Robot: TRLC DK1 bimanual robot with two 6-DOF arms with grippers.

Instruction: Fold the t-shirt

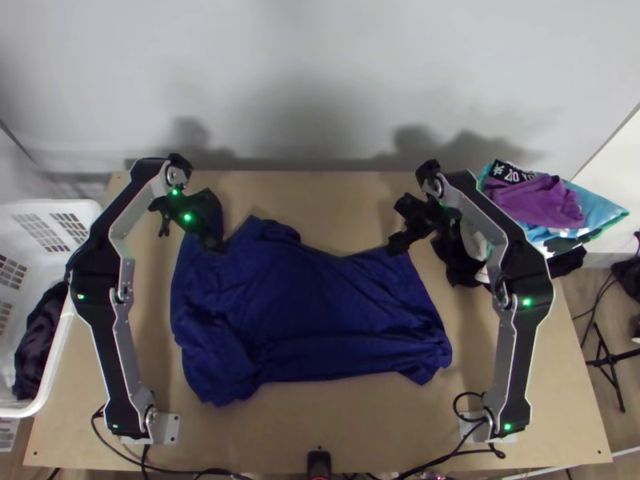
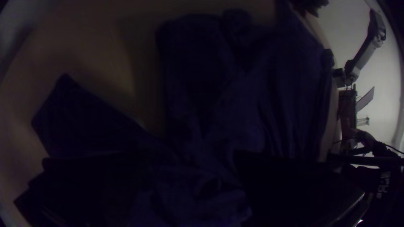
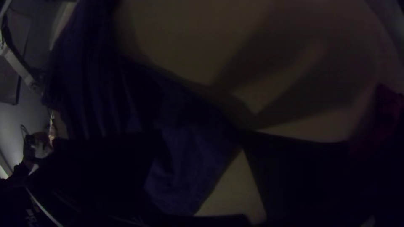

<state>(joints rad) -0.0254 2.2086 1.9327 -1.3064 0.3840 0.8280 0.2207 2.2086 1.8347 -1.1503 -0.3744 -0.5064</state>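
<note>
The shirt lies spread but rumpled, mid-way across the tabletop. The left claw stands at its ten o'clock, the right claw at its two; both gape wide, cloth between their fingers, unclamped. Such spacing probably suits pinching both ends and folding toward six.

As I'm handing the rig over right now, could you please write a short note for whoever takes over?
Left end effector: open, above the shirt's far left part.
Right end effector: open, at its far right corner.
Blue t-shirt: on the table between the arms, roughly spread, rumpled.
Done: no neat fold visible.
To do: probably smooth it, then fold.
Nearby: clothes pile at the table's far right; white basket at left.
</note>
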